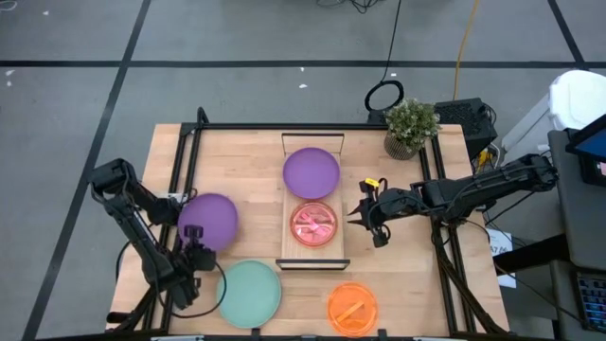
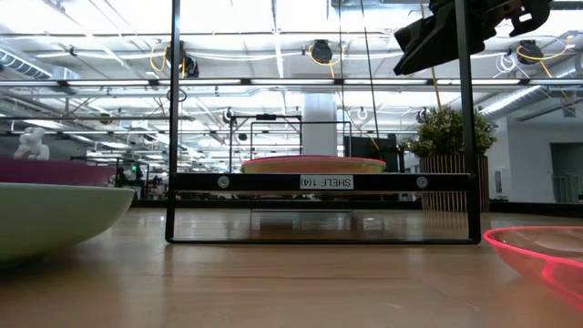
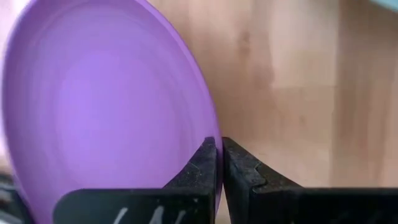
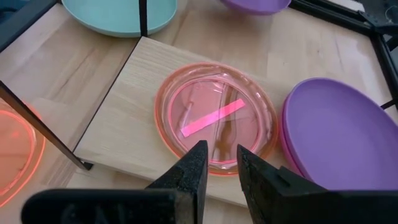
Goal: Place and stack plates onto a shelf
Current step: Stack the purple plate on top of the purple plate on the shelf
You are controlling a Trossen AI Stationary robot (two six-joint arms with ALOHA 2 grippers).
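Wooden tabletop, left hand apparently pinching purple plate rim.

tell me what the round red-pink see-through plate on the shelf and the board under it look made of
Red-pink plate: likely glossy translucent plastic, since the board's grain shows through it and it catches bright glints. Shelf board: light wood, matte, with visible grain lines; whether solid or veneer cannot be told.
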